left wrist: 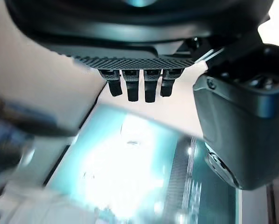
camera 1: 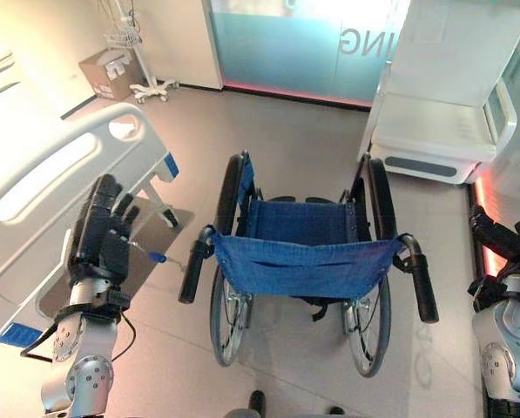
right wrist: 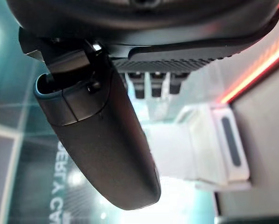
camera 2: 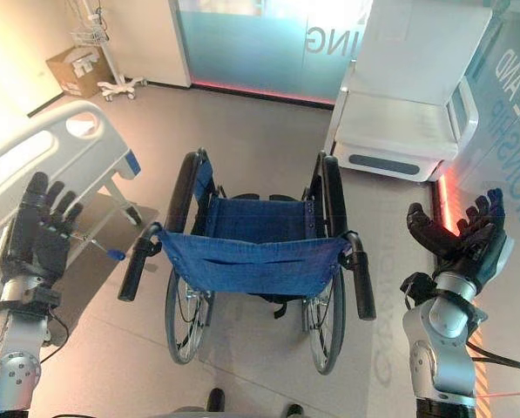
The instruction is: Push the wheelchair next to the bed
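Note:
A wheelchair with a blue seat and blue back sling stands on the floor in front of me, its back toward me. Its two black push handles, the left handle and the right handle, point toward me. The white hospital bed stands to the left of the wheelchair. My left hand is raised with straight fingers, left of the left handle and apart from it. My right hand is raised and open, palm facing left, to the right of the right handle, holding nothing.
A white medical chair stands behind the wheelchair at the right. A cardboard box and a wheeled stand sit at the far left by a glass partition. Bare floor lies between the wheelchair and the bed.

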`<state>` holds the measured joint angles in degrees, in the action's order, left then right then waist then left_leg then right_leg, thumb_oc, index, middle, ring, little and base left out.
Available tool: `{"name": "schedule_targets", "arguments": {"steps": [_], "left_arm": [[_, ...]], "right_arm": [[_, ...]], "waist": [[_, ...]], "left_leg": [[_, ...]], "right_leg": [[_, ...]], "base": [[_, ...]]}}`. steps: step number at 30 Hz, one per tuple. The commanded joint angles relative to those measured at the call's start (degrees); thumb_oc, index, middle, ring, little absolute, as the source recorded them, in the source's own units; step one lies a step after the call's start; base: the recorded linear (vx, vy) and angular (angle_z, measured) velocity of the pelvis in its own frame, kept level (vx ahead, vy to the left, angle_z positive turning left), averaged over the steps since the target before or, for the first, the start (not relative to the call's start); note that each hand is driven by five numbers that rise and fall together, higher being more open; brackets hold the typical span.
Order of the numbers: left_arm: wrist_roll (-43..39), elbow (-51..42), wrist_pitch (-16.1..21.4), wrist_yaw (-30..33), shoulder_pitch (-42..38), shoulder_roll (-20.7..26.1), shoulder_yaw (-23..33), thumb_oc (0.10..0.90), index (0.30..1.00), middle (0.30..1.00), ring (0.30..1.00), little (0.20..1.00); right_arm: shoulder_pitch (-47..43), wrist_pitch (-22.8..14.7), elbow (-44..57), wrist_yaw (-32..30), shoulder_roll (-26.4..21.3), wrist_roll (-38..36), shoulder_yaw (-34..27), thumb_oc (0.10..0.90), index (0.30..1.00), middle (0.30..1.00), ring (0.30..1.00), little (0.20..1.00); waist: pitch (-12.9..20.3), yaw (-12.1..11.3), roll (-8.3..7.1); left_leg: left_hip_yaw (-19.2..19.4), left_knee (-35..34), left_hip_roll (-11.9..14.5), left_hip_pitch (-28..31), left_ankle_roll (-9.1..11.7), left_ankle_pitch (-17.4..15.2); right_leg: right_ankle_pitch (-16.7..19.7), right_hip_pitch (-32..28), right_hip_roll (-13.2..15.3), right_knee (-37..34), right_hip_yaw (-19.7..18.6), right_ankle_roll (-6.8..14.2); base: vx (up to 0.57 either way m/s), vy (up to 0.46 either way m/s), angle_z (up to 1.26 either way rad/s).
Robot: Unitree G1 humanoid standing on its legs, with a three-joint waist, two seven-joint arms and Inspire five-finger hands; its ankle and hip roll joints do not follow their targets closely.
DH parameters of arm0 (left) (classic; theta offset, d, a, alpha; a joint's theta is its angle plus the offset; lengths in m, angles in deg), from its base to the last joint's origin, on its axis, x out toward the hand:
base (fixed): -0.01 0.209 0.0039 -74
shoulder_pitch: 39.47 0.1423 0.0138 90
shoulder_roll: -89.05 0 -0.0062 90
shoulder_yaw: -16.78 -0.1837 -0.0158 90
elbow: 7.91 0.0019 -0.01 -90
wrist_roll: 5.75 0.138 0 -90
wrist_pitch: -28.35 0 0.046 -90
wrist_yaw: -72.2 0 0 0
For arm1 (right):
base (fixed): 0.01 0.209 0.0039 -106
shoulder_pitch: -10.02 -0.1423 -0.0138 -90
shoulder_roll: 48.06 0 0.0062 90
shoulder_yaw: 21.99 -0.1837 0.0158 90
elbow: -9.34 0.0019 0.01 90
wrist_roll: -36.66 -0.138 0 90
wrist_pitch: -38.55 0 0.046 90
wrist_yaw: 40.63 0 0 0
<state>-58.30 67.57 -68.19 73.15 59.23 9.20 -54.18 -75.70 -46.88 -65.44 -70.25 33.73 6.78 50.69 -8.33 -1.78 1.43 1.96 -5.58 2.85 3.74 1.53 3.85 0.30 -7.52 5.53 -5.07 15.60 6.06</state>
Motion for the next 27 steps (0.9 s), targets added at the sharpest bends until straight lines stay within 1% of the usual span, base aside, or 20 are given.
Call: {"name": "schedule_targets", "arguments": {"steps": [1, 2, 3, 5, 7, 8, 10, 11, 15, 17, 20, 23, 27], "left_arm": [[1.69, -5.36, 1.62, -5.71, -2.08, 8.70, 2.83, 0.800, 0.900, 0.900, 0.900, 0.900], [2.22, -5.67, 0.36, -8.33, -1.12, 11.02, 3.37, 0.800, 0.900, 0.900, 0.900, 0.900], [2.43, -5.60, 0.19, -8.67, -1.06, 11.20, 3.41, 0.800, 0.900, 0.900, 0.900, 0.900], [5.49, -6.42, -1.93, -10.30, 0.73, 14.13, 4.41, 0.800, 0.900, 0.900, 0.900, 0.900], [6.71, -6.82, -2.71, -10.43, 1.64, 15.24, 4.85, 0.800, 0.900, 0.900, 0.900, 0.900], [8.78, -7.20, -3.92, -10.47, 3.30, 16.77, 5.78, 0.800, 0.900, 0.900, 0.900, 0.900], [10.27, -7.56, -5.08, -10.26, 4.85, 17.68, 7.01, 0.800, 0.900, 0.900, 0.900, 0.900], [12.26, -7.81, -5.74, -9.78, 7.19, 19.44, 9.24, 0.800, 0.900, 0.900, 0.900, 0.900], [12.85, -8.16, -6.26, -8.84, 9.81, 21.89, 12.58, 0.800, 0.900, 0.900, 0.900, 0.900], [13.22, -8.28, -5.76, -8.16, 11.11, 23.17, 14.57, 0.800, 0.900, 0.900, 0.900, 0.900], [13.40, -8.81, -4.45, -8.47, 12.28, 23.70, 15.92, 0.800, 0.900, 0.900, 0.900, 0.900], [10.73, -10.73, -4.43, -9.13, 13.08, 24.47, 17.62, 0.800, 0.900, 0.900, 0.900, 0.900], [8.18, -13.03, -4.42, -10.13, 13.27, 24.76, 17.43, 0.800, 0.900, 0.900, 0.900, 0.900]], "right_arm": [[-2.77, -3.87, 7.64, 6.88, -7.04, -3.11, -2.41, 0.800, 0.900, 0.900, 0.900, 0.900], [-2.07, -3.33, 9.11, 8.54, -8.38, -7.69, -3.23, 0.800, 0.900, 0.900, 0.900, 0.900], [-1.99, -3.31, 9.16, 8.67, -8.44, -8.08, -3.29, 0.800, 0.900, 0.900, 0.900, 0.900], [-0.66, -2.28, 10.60, 10.86, -9.53, -11.88, -4.34, 0.800, 0.900, 0.900, 0.900, 0.900], [0.16, -1.50, 11.31, 11.32, -10.21, -13.25, -4.78, 0.800, 0.900, 0.900, 0.900, 0.900], [1.67, 0.63, 12.57, 12.21, -11.32, -15.71, -5.72, 0.800, 0.900, 0.900, 0.900, 0.900], [2.87, 1.76, 13.20, 13.03, -12.00, -16.95, -6.55, 0.800, 0.900, 0.900, 0.900, 0.900], [4.70, 2.79, 14.07, 13.93, -13.19, -19.29, -8.05, 0.800, 0.900, 0.900, 0.900, 0.900], [6.15, 3.60, 15.16, 14.43, -15.17, -22.36, -10.09, 0.800, 0.900, 0.900, 0.900, 0.900], [6.79, 3.25, 15.35, 13.65, -15.97, -21.67, -11.03, 0.800, 0.900, 0.900, 0.900, 0.900], [7.69, 3.56, 15.98, 12.85, -16.51, -20.25, -11.77, 0.800, 0.900, 0.900, 0.900, 0.900], [9.06, 5.82, 17.03, 12.53, -17.33, -19.04, -13.00, 0.800, 0.900, 0.900, 0.900, 0.900], [9.87, 8.27, 17.87, 12.88, -18.28, -19.12, -12.98, 0.800, 0.900, 0.900, 0.900, 0.900]], "waist": [[3.99, 0.03, -1.16], [3.90, 0.24, -1.20], [3.90, 0.25, -1.22], [3.78, 0.50, -1.27], [3.75, 0.61, -1.30], [3.73, 0.77, -1.35], [3.68, 0.76, -1.38], [3.69, 0.72, -1.51], [3.54, 0.50, -1.83], [3.34, 0.30, -2.02], [3.28, 0.15, -2.14], [3.46, -0.04, -2.36], [3.29, -0.16, -2.41]], "left_leg": [[4.22, 0.58, 0.04, 1.49, 0.83, -3.49], [4.60, 0.58, 0.08, 1.35, 0.88, -3.45], [4.64, 0.58, 0.08, 1.35, 0.89, -3.46], [4.98, 0.58, 0.07, 1.26, 0.96, -3.45], [5.12, 0.58, 0.08, 1.19, 0.98, -3.40], [5.34, 0.58, 0.12, 1.11, 1.01, -3.32], [5.47, 0.58, 0.16, 1.02, 1.03, -3.23], [5.63, 0.58, 0.18, 0.92, 1.04, -3.14], [5.85, 0.58, 0.29, 0.63, 1.17, -2.92], [5.80, 0.58, 0.26, 0.44, 1.23, -2.80], [5.73, 0.58, 0.24, 0.28, 1.29, -2.75], [5.64, 0.58, 0.21, 0.18, 1.37, -2.74], [5.60, 0.58, 0.27, 0.01, 1.52, -2.57]], "right_leg": [[1.51, 1.12, 0.86, 0.07, -3.33, -0.24], [1.57, 1.34, 0.85, 0.07, -3.30, -0.10], [1.57, 1.34, 0.85, 0.07, -3.32, -0.08], [1.64, 1.56, 0.76, 0.07, -3.52, 0.15], [1.67, 1.66, 0.73, 0.07, -3.59, 0.23], [1.72, 1.80, 0.73, 0.07, -3.66, 0.33], [1.73, 1.89, 0.71, 0.07, -3.68, 0.39], [1.70, 1.95, 0.68, 0.07, -3.55, 0.52], [1.68, 2.10, 0.66, 0.07, -3.13, 0.63], [1.70, 2.16, 0.62, 0.07, -2.81, 0.72], [1.68, 2.25, 0.66, 0.07, -2.56, 0.80], [1.59, 2.22, 0.63, 0.07, -2.25, 0.90], [1.56, 2.22, 0.57, 0.07, -2.01, 0.87]], "base": [[0.00, 0.000, 0.00], [0.00, 0.000, 0.00], [0.00, 0.000, 0.00], [0.00, 0.000, 0.00], [0.00, 0.000, 0.00], [-0.02, 0.007, -0.05], [-0.02, 0.005, -0.04], [0.00, 0.000, 0.00], [-0.02, -0.004, 0.00], [-0.04, -0.012, 0.01], [-0.01, -0.003, 0.01], [-0.01, -0.016, 0.04], [0.00, 0.000, 0.00]]}}
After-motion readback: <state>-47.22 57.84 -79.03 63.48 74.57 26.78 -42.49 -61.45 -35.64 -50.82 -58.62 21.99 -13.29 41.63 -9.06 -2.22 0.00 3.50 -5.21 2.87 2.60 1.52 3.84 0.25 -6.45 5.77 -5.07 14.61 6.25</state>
